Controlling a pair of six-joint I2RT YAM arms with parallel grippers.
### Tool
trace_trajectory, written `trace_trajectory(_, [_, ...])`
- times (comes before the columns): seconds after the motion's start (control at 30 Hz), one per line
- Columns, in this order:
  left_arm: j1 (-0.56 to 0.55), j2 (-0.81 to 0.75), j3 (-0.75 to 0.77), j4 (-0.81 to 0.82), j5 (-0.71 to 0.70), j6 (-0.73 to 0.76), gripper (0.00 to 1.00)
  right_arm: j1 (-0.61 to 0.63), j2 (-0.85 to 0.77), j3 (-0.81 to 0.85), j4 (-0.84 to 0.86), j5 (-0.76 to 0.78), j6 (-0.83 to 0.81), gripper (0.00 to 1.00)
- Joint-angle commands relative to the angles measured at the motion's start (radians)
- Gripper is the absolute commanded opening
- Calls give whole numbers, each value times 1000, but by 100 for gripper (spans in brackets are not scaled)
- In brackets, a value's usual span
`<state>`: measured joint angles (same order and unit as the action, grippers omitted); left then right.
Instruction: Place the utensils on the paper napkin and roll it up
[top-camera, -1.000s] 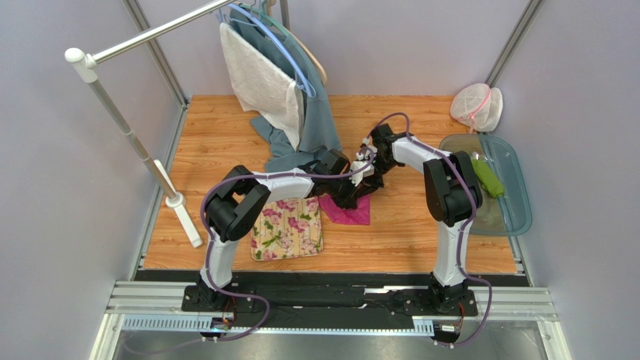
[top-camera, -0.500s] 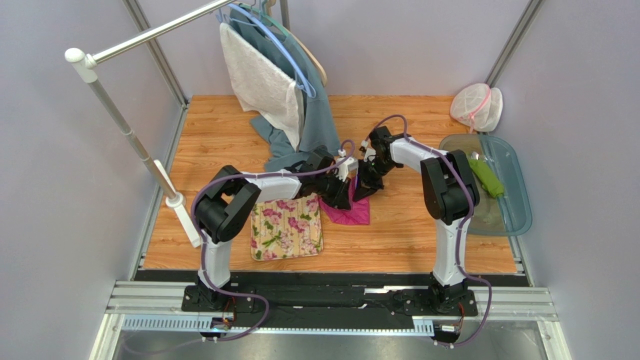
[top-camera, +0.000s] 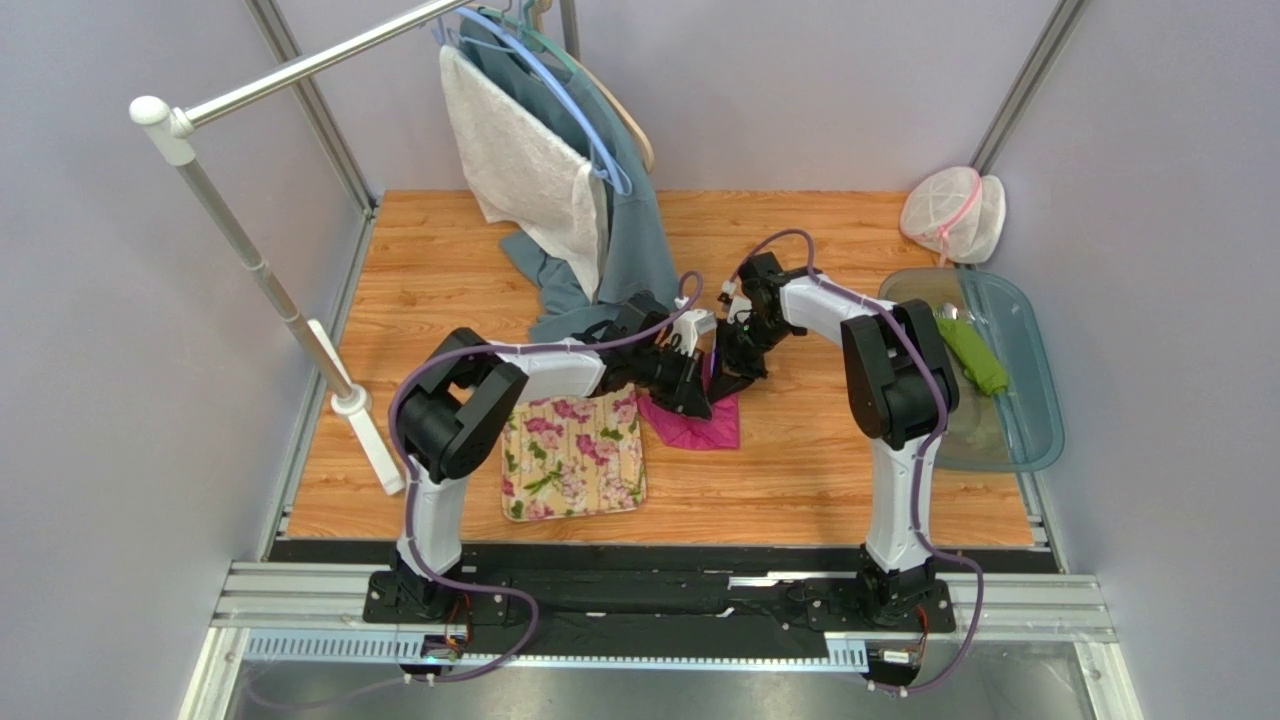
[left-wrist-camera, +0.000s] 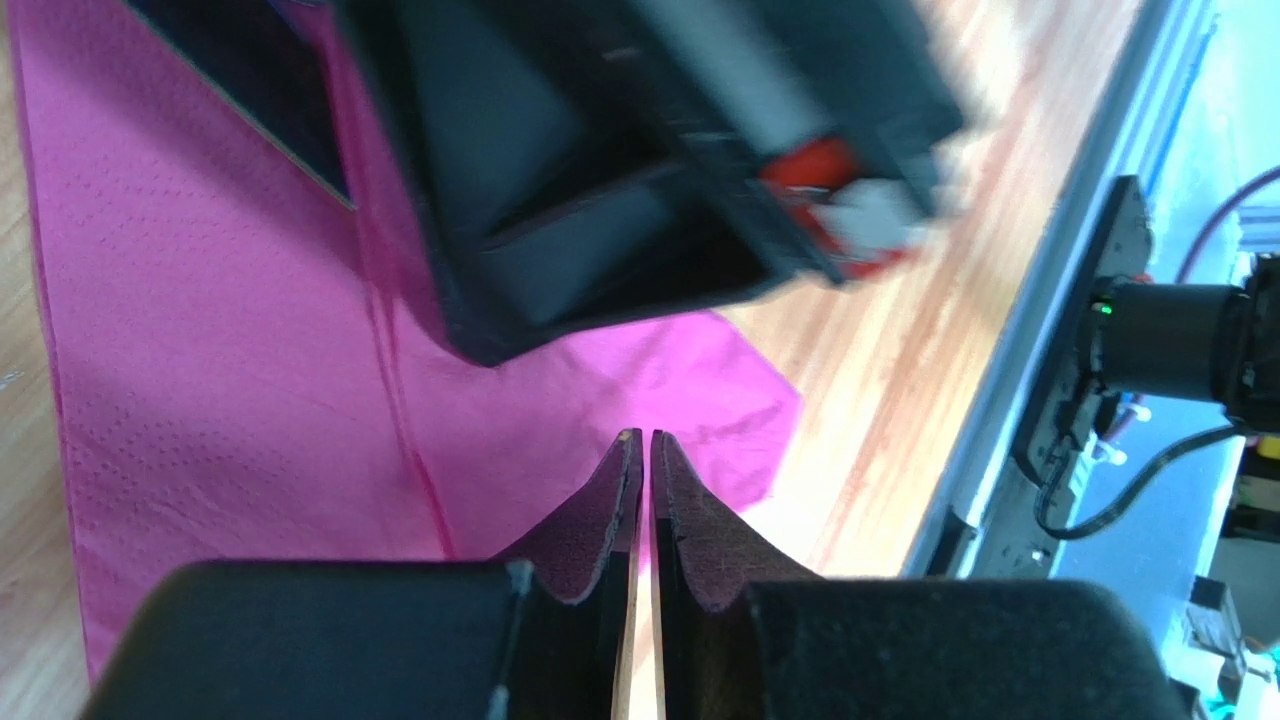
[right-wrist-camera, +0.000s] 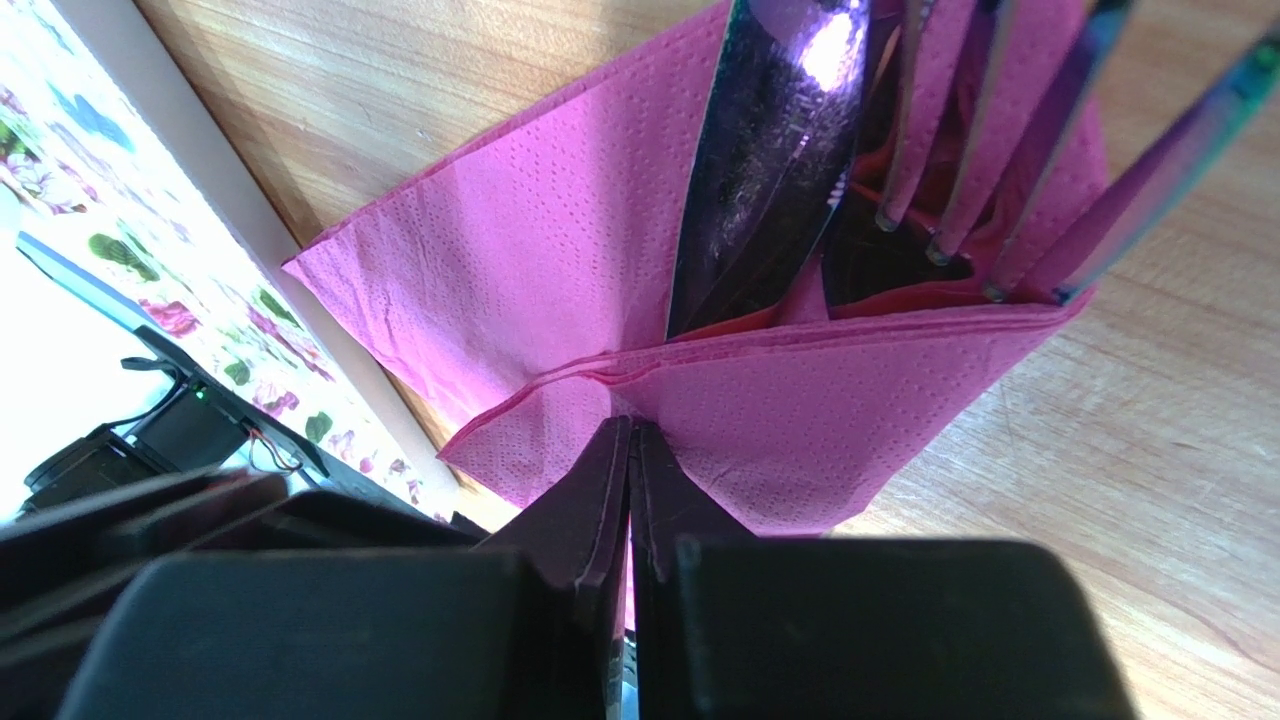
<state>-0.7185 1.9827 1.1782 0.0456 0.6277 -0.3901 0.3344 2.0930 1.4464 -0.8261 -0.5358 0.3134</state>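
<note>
Flowered mat (top-camera: 571, 450): flat on the wooden bench (top-camera: 812, 465), left of centre.
Left jaws: pressed shut with nothing seen between them, tips over the pink sheet.
Paper napkin (right-wrist-camera: 526, 255): mid-bench, just right of the mat, with one flap folded over.
Utensils (right-wrist-camera: 766, 135): lying on the napkin, their near ends close to the folded flap.
Right jaws: closed, pinching the edge of the napkin's folded flap.
Mesh bag (top-camera: 953, 215): white with pink trim, at the far right corner; contents cannot be made out.
Tray (top-camera: 1037, 375): clear and bluish, at the right edge, holding a green item (top-camera: 974, 357).
</note>
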Motion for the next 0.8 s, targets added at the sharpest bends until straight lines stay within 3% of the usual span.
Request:
trace_trajectory(0.0, [-2,59,43,-6,-17,-15,11,-6,35,-24,5,82,-40,3])
trace_trajectory(0.37, [1,156,112,-138,-111,-21,5,-8,-73,-3,5,-49,-11,10])
trace_trajectory(0.77, [1,145,106,-136,-109,-12,4,-3,-88,-34,-16,-18,-14,11])
